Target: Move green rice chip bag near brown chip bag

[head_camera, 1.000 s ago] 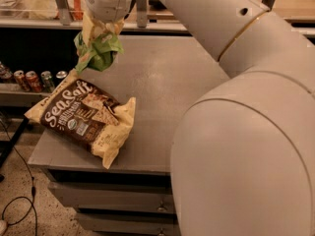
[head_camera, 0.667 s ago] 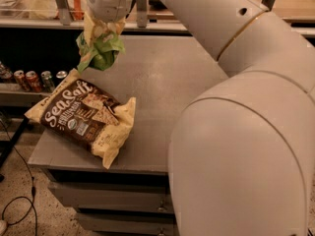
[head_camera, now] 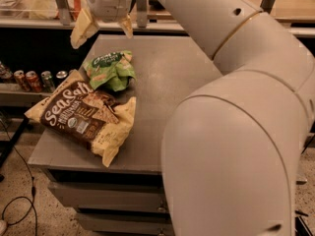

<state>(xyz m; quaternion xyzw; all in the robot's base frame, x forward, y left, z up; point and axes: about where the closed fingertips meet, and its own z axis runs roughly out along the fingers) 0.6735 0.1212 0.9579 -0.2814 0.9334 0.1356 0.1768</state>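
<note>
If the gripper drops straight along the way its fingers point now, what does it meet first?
Most likely the green rice chip bag, lying on the table beside the brown chip bag. The gripper hangs open above it; depth is unclear, so it might touch bare tabletop just behind.

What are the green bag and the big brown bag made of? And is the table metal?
The green rice chip bag looks like thin glossy plastic film: it shines and crumples. The brown chip bag seems a duller, papery film, creased. The table looks matte grey, maybe painted metal or laminate; I can't tell. The gripper hovers open above the green bag.
</note>
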